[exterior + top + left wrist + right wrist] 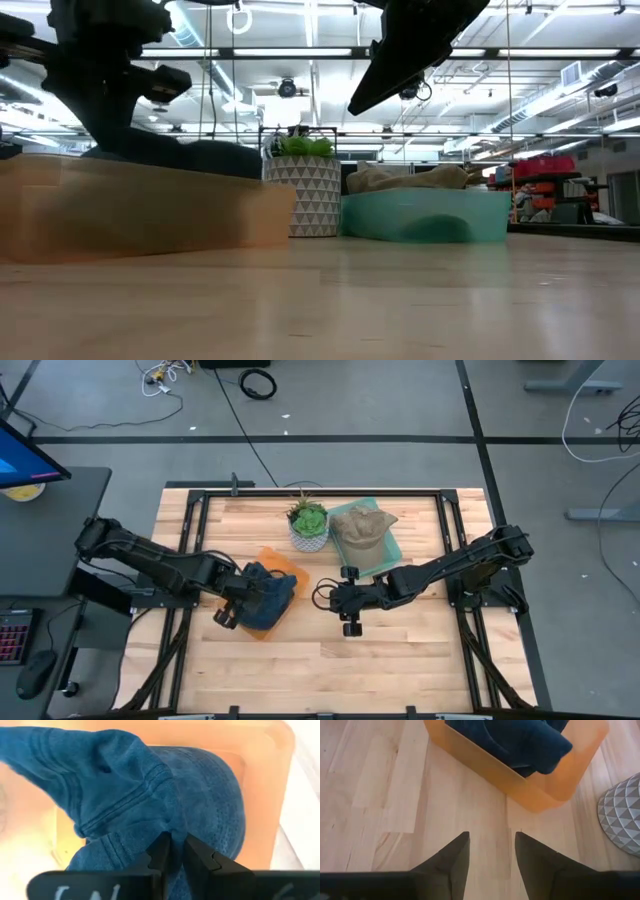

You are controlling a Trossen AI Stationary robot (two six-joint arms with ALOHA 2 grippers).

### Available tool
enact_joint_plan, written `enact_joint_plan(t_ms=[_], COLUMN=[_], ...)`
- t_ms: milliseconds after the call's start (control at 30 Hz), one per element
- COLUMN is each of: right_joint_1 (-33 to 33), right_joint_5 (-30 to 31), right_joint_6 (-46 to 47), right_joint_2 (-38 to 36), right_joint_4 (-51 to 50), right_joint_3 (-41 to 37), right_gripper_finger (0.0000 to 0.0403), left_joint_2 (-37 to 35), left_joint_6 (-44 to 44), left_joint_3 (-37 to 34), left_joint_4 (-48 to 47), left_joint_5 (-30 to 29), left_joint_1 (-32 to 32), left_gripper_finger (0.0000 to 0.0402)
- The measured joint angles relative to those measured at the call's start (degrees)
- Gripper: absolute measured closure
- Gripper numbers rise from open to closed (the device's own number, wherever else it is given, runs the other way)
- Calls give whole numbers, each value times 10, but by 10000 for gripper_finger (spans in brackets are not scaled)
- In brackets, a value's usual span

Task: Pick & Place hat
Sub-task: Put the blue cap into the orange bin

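A blue denim hat (268, 595) lies in an orange tray (281, 563) left of the table's middle; the left wrist view shows the hat's crown (150, 795) filling the tray (265, 785). My left gripper (178, 851) is over the hat and shut on it. A tan hat (362, 528) rests in a teal tray (392, 543) near the far edge. My right gripper (491, 851) hovers open above bare wood, to the right of the orange tray (520, 780), touching nothing. My left gripper pinches a fold of the blue hat's cloth (172, 827) between its two fingers, coming from above and from the table's left. The hat lies bunched in the orange tray, its crown creased toward the fingers.
A potted green plant in a white patterned pot (308, 525) stands between the two trays near the far edge. The nearest third of the wooden table (330, 670) is bare. A black frame (200, 495) borders the table.
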Motion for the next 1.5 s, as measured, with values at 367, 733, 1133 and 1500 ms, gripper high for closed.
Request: enact_joint_plan(t_ms=[367, 733, 1133, 1500], right_joint_1=[0, 0, 0, -6], right_joint_5=[0, 0, 0, 0], right_joint_6=[0, 0, 0, -2], right_joint_2=[0, 0, 0, 0], right_joint_4=[10, 9, 10, 16], right_joint_3=[0, 0, 0, 0], right_gripper_finger=[243, 243, 243, 243], left_joint_2=[7, 5, 5, 6], left_joint_6=[-5, -191, -324, -267], left_joint_3=[0, 84, -26, -112], left_joint_4=[95, 24, -5, 168], left_joint_5=[-56, -92, -189, -170], left_joint_1=[20, 7, 39, 54], left_gripper_finger=[266, 240, 393, 399])
